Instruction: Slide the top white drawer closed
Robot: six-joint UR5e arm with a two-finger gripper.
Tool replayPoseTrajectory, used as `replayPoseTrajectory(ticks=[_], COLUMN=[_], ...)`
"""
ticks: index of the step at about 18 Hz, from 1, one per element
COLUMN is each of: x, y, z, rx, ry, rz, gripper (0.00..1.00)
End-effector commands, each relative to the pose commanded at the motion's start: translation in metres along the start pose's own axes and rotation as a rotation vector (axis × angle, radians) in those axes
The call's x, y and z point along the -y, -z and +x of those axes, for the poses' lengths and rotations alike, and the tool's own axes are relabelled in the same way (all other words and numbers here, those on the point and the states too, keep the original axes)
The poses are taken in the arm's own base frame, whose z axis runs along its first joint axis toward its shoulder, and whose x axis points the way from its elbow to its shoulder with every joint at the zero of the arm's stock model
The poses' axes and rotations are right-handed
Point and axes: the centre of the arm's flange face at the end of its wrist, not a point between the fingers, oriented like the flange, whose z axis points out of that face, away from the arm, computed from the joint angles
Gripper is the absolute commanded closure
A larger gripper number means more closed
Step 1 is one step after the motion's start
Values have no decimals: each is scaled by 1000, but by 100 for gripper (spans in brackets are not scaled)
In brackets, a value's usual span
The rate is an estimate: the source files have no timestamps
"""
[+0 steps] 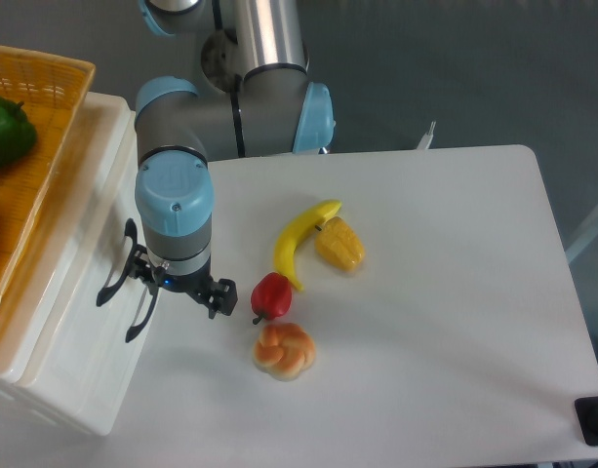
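White tabletop (pixel 445 322) fills the right and centre of the overhead view, with dark grey floor beyond its far edge; a white cabinet (pixel 64 390) stands at 9 o'clock, an orange wicker basket (pixel 40 88) on its top holding a green pepper (pixel 6 132). The top white drawer (pixel 89 253) sits at the cabinet's right face, its front panel close to flush with the body, its black arched handle (pixel 118 268) pointing toward the tabletop; a second black handle (pixel 142 314) of the lower drawer shows just below it. The arm reaches down from 12 o'clock, its blue-capped wrist (pixel 174 193) above the end effector (pixel 177 288), which is right beside the two handles; its fingers are spread. At the tabletop's centre lie a yellow banana (pixel 300 239) touching a yellow pepper (pixel 340 246) at its 3 o'clock, a red pepper (pixel 272 294) below them, and a bread roll (pixel 285 351) at 6 o'clock.
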Motion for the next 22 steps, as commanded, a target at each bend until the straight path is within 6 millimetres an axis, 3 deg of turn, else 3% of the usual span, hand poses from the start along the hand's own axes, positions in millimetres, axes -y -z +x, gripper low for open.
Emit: replayPoseTrajectory(ticks=[7,11,15,17,22], x=[-3,-9,-22,-28,-48], y=[3,13,29,42,52], z=[-12,-41,-84,-104,-139], rx=[10,22,45,84,128], ry=[13,35,21,-23,-106], rz=[3,17,37,34,11], gripper=[0,0,0,0,0])
